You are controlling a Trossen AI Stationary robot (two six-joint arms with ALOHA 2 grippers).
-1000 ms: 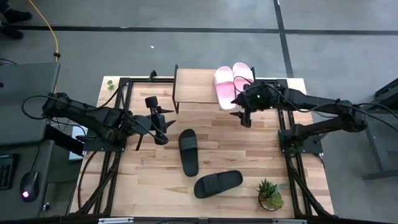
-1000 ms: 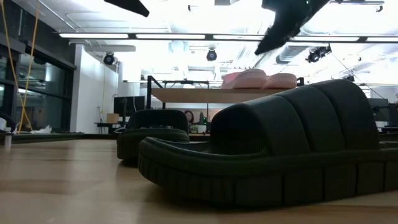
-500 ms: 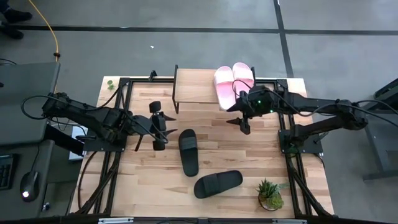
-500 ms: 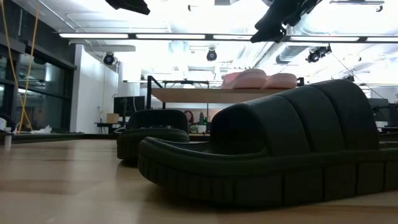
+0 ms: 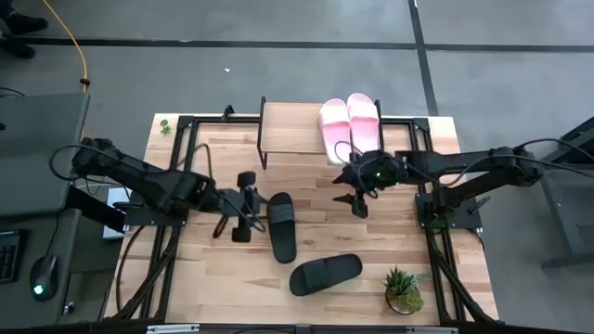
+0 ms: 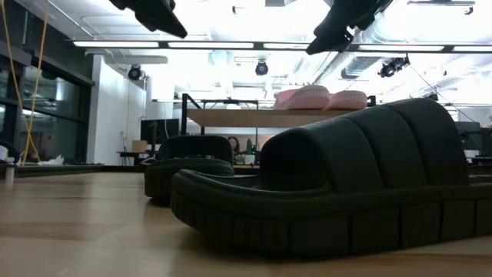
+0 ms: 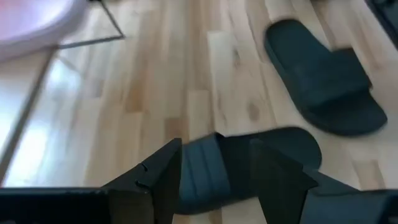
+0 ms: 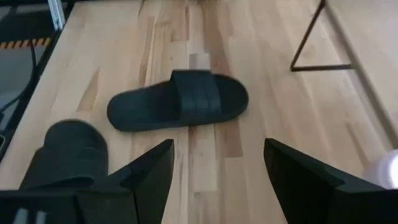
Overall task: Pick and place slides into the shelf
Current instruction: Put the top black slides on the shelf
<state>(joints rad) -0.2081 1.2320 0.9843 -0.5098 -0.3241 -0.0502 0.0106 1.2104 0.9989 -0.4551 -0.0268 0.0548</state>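
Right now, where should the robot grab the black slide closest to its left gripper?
Probably by the wide strap of the black slide, coming straight down. It lies flat, sole down, and the raised strap gives the fingers something to close around. The left gripper, open, is beside it.

From overhead we look straight down on the whole tabletop (image 5: 371,232). Our low camera sits at board level, close behind a black slide (image 6: 330,188), facing the room. Each wrist camera looks down past its own fingers at the planks. All four views share the two black slides (image 5: 281,225).
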